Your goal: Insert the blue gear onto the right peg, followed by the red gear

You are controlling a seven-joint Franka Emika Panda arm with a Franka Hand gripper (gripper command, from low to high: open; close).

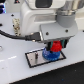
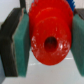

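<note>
My gripper [image 1: 56,47] is shut on the red gear [image 1: 56,47]. In the wrist view the red gear [image 2: 51,35] fills the middle, its hub hole facing the camera, clamped between the teal pads [image 2: 22,45]. In the exterior view the red gear hangs just above the blue gear [image 1: 49,54], which sits on the grey black-edged plate [image 1: 35,58] at its right side. The right peg is hidden by the blue gear and the gripper. The left pin [image 1: 36,56] shows as a small dark dot on the plate.
The plate lies on a white table [image 1: 20,72]. The arm's large white body [image 1: 40,20] and a black cable [image 1: 12,35] fill the upper part of the exterior view. A black surface [image 1: 10,12] lies behind.
</note>
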